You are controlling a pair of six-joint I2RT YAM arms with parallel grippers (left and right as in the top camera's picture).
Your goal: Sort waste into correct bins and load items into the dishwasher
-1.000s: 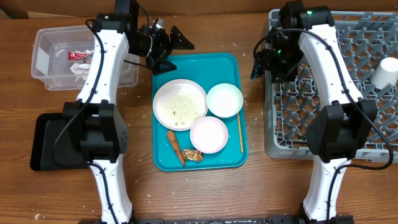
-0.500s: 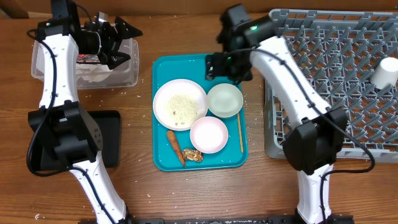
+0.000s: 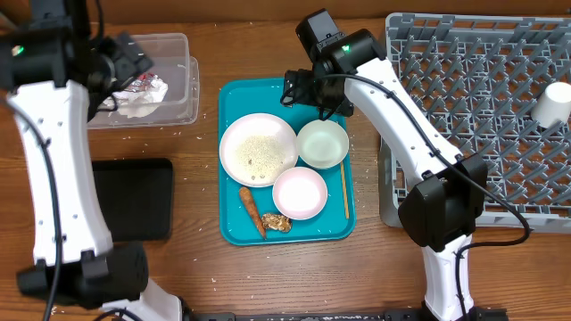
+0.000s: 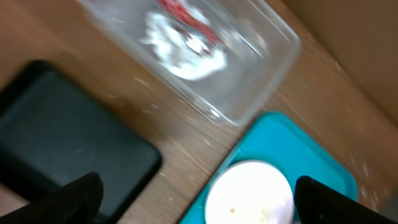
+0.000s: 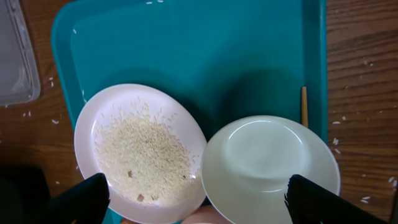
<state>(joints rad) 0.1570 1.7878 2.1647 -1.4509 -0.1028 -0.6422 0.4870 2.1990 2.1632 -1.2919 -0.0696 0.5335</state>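
The round white plate [image 3: 258, 150] heaped with white rice grains [image 5: 142, 151] lies on the teal tray [image 3: 268, 94]. Beside it are the pale green-white bowl [image 3: 322, 144] and the pale pink bowl [image 3: 300, 193]. An orange-brown stick [image 3: 252, 211] and a brown lump [image 3: 277, 222] lie at the tray's front. My right gripper [image 3: 310, 98] hovers open above the tray's far end, with plate [image 5: 140, 152] and bowl [image 5: 270, 168] between its fingertips [image 5: 87, 199]. My left gripper [image 3: 120, 76] hangs open and empty over the clear tub [image 3: 174, 85], which holds napkins [image 4: 186, 53] and the red wrapper [image 4: 183, 15].
The black tray [image 3: 129, 199] lies left of the teal tray. The grey rack [image 3: 482, 116] stands at the right with a white cup [image 3: 553, 102] on it. A thin wooden stick [image 3: 344, 190] lies along the teal tray's right side. Rice grains are scattered on the table.
My right arm swung from the rack leftward over the teal tray and its jaws widened. My left arm moved left from the tray's corner to the clear tub.
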